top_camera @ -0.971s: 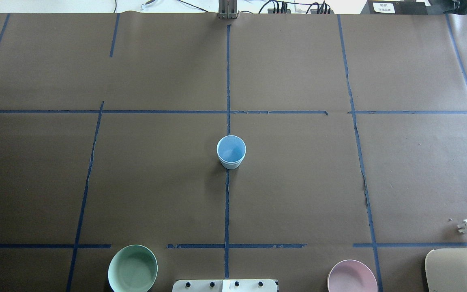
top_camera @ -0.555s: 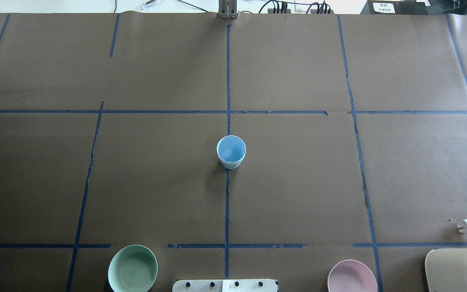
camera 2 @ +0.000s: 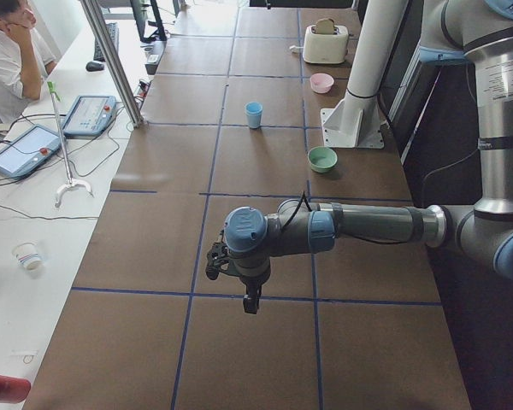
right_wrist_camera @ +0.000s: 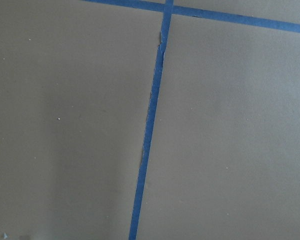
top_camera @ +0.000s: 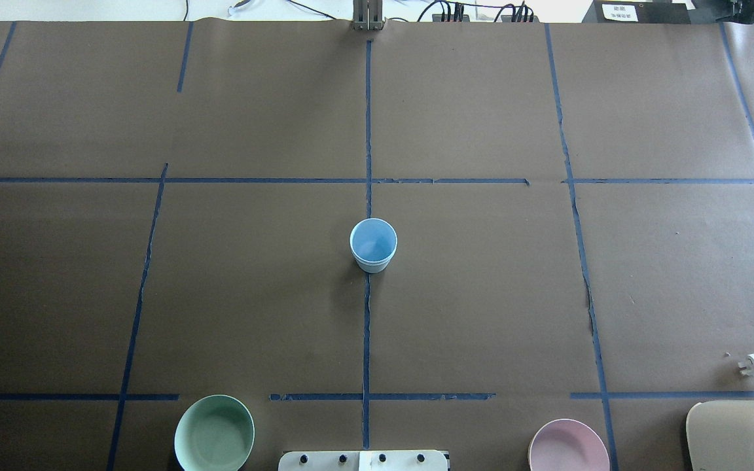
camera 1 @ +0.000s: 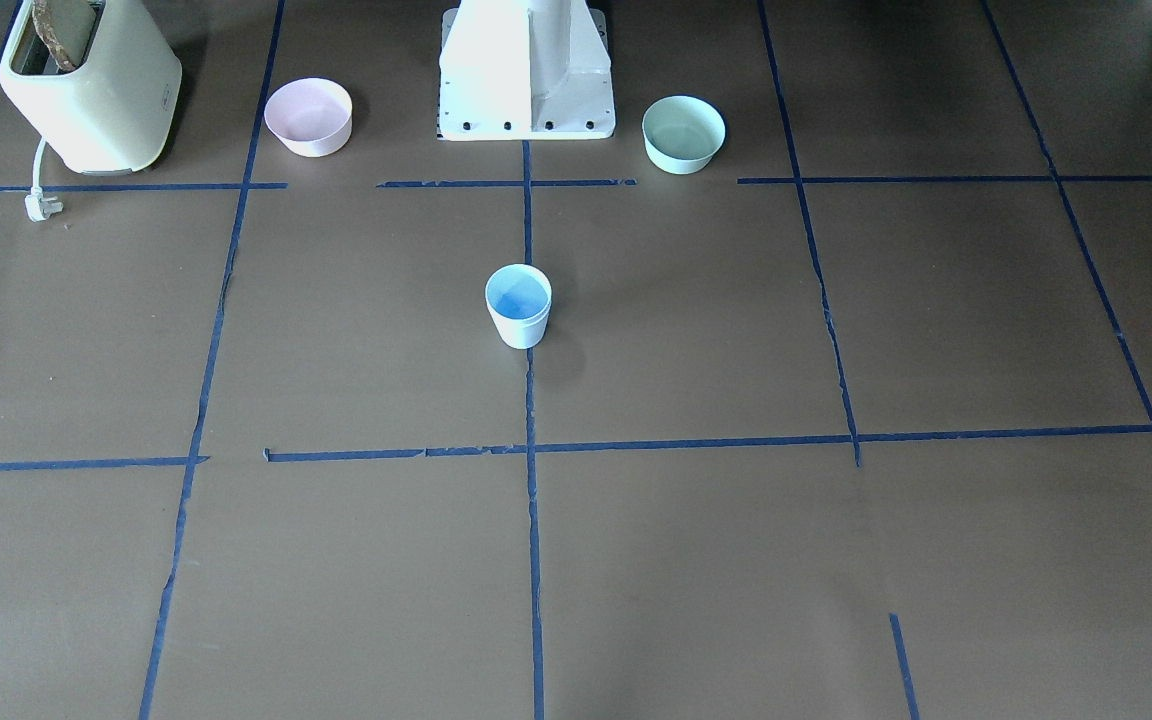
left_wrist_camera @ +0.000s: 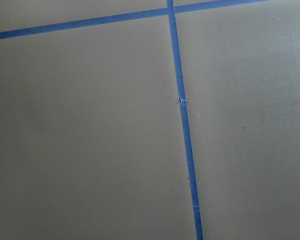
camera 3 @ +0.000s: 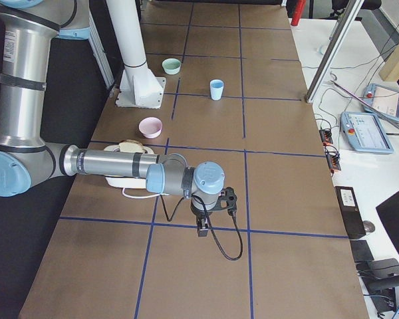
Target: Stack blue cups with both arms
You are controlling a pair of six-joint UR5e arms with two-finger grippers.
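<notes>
A pale blue cup stands upright at the table's middle, on the centre tape line; it also shows in the front view and both side views. A second rim line on its outside suggests two nested cups; no separate second cup is on the table. My left gripper hangs over bare table far from the cup, seen only in the left side view. My right gripper does the same at the other end, seen in the right side view. I cannot tell whether either is open or shut. Both wrist views show only brown paper and blue tape.
A mint-green bowl and a pink bowl flank the white pedestal base. A cream toaster with its loose plug stands beside the pink bowl. A seated person is beyond the table's far edge.
</notes>
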